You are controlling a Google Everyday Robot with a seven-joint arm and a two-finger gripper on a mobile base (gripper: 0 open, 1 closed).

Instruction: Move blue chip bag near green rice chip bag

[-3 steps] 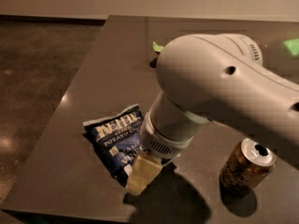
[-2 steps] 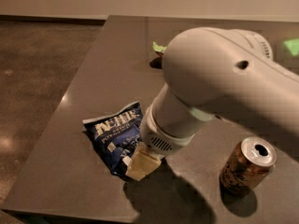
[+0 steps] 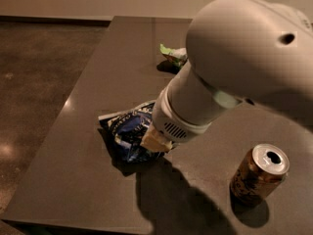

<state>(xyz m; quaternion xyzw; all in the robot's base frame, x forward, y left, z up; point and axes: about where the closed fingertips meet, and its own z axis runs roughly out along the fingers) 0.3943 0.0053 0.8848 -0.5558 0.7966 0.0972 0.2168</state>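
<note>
One gripper [image 3: 155, 142] holds the near edge of the blue chip bag [image 3: 128, 133] at mid-desk [image 3: 98, 82], jaws nearly closed; the bag is probably light, crinkly, slippery foil, best pinched at a seam, with the green rice chip bag [image 3: 173, 56] well apart behind and an upright can [image 3: 259, 174], contents unseen, nearby.

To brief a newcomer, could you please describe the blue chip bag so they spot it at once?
Just above the table, look front left, in the robot's gripper. The blue chip bag is held there, crumpled. It is navy with white markings, bigger than the light-green bag behind and unlike the can at right.
</note>
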